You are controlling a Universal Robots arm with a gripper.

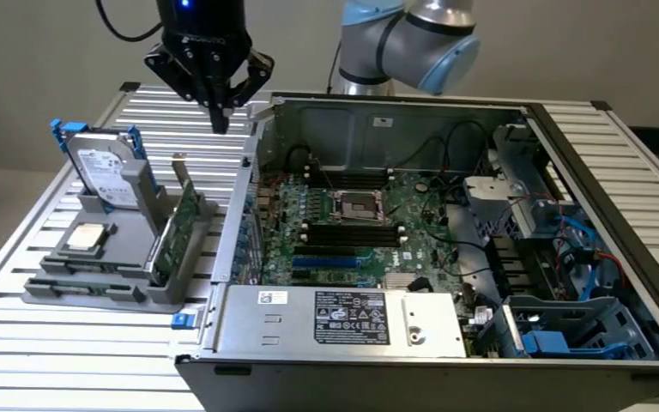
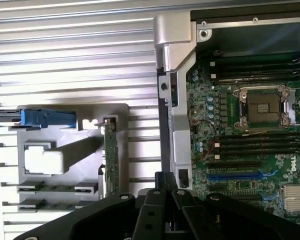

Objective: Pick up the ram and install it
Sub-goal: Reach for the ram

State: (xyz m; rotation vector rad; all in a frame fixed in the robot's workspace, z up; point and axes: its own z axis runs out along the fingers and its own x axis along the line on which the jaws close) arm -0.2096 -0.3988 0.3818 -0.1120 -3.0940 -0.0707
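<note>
Two ram sticks stand edge-up in slots at the front of a grey holder; they are thin green strips with dark chips. My gripper hangs high above the slatted table, between the holder and the open computer case. Its fingers are pressed together with nothing between them. In the exterior view the gripper points down beyond the holder's far end, near the case's corner. On the motherboard, black memory slots lie on both sides of the processor socket.
The holder also carries a hard drive with blue rails, a square silver processor and a taller green card with a metal bracket. The case's metal side wall rises between holder and motherboard. Cables and a drive cage fill the case's right side.
</note>
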